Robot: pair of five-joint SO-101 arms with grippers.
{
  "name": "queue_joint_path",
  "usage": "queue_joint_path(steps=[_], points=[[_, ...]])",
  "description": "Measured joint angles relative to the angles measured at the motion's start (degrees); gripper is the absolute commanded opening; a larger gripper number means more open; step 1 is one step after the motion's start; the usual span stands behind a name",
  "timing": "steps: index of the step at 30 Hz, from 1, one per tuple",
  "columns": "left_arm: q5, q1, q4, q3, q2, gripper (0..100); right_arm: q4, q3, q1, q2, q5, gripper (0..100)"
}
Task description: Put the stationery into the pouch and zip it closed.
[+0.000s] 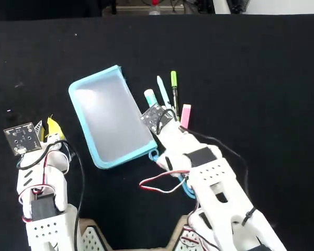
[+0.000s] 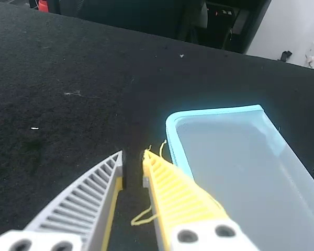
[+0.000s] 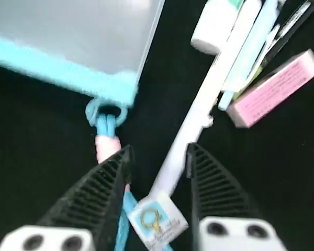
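Black surface (image 1: 251,63). Teal pouch (image 1: 111,116) lies flat at center. L tool (image 2: 133,167) sits near-left of it, jaws barely apart, empty. R tool (image 3: 158,155), jaws open, straddles white pen (image 3: 199,115) right of pouch; green pen (image 1: 174,83) & pink eraser (image 1: 186,115) just beside.

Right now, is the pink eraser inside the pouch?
No, the eraser lies on the table, apart from the pouch.
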Motion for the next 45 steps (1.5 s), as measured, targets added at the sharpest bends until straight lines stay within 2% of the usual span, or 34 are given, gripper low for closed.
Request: queue_joint_path(steps=[9,13,16,22,26,27,31,35,39,42,45], points=[[0.0,0.0,0.0,0.0,0.0,8,-19.78,12.66,-5.63,0.0,-0.09,18.0],[0.0,0.0,0.0,0.0,0.0,8,-20.75,13.1,-5.8,0.0,-0.09,18.0],[0.0,0.0,0.0,0.0,0.0,8,-18.37,12.84,-6.33,0.0,-0.09,18.0],[0.0,0.0,0.0,0.0,0.0,8,-11.16,12.04,-11.87,0.0,-0.09,16.6],[0.0,0.0,0.0,0.0,0.0,8,-10.37,12.04,-12.31,0.0,-0.09,1.3],[0.0,0.0,0.0,0.0,0.0,8,-10.37,12.04,-12.31,0.0,-0.09,0.9],[0.0,0.0,0.0,0.0,0.0,8,-10.29,12.04,-12.22,0.0,-0.18,1.1],[0.0,0.0,0.0,0.0,0.0,8,-9.67,11.69,-6.59,0.0,-0.18,7.7],[0.0,0.0,0.0,0.0,0.0,8,-2.55,7.12,0.26,0.0,-0.18,18.4],[0.0,0.0,0.0,0.0,0.0,8,5.19,3.96,1.67,0.0,-0.18,17.1],[0.0,0.0,0.0,0.0,0.0,8,8.26,1.85,1.93,0.0,-0.09,16.6]])
